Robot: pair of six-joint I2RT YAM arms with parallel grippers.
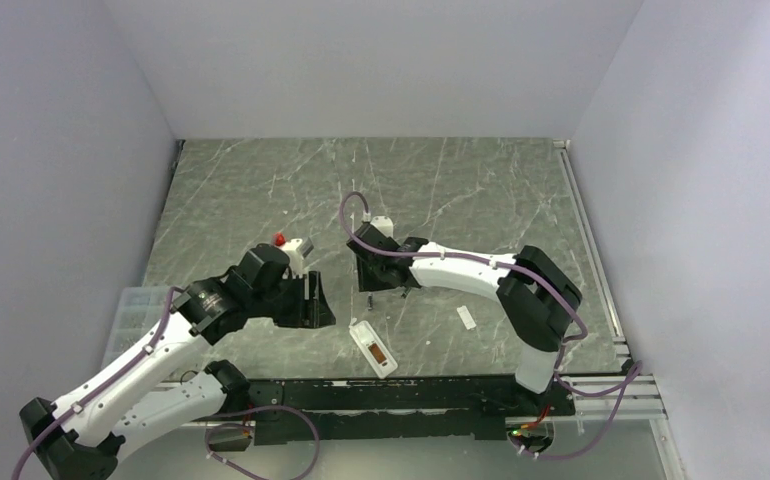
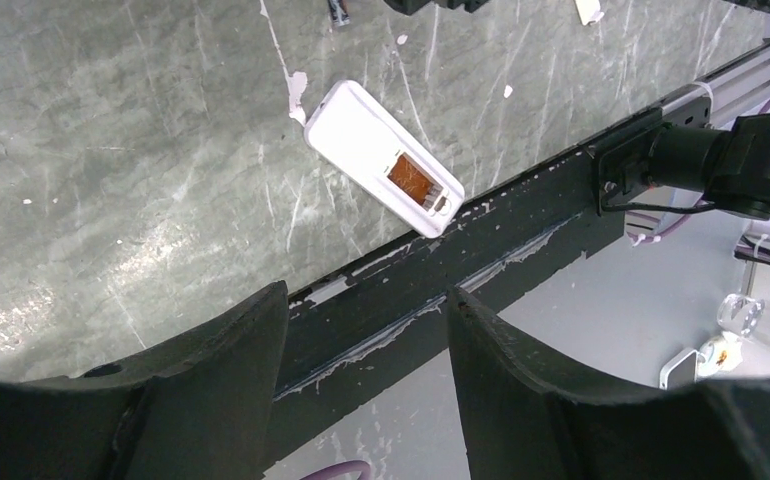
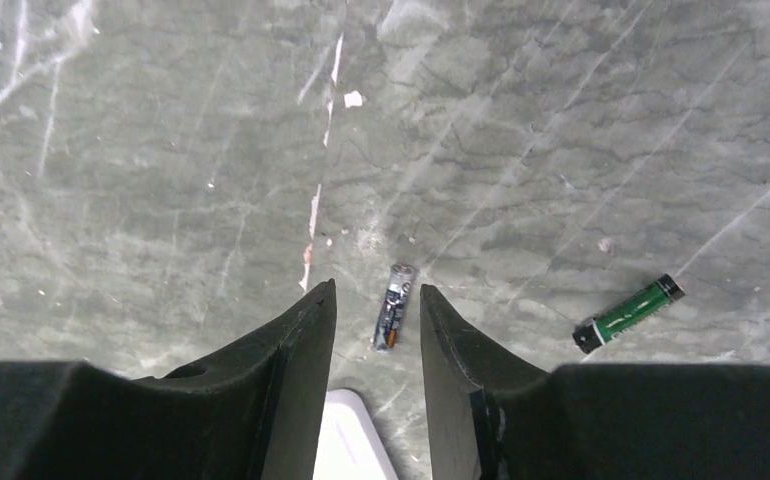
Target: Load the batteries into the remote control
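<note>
Plainly nothing is loaded yet: the remote control [image 2: 366,140] lies back-up near the near edge of the bench [image 1: 261,200], its compartment uncovered and empty. A small white strip [image 1: 466,317], probably its cover, rests apart toward the right edge. Farther in, a dark battery [image 3: 394,305] and a green battery [image 3: 628,313] lie loose on the bench. My right pincer [image 3: 376,292] stands part open, fingertips either side of the dark battery with gaps showing, grasping nothing. My left pincer [image 2: 366,295] hangs released and empty near the remote control. Both cells remain to be lifted and seated, I judge.
</note>
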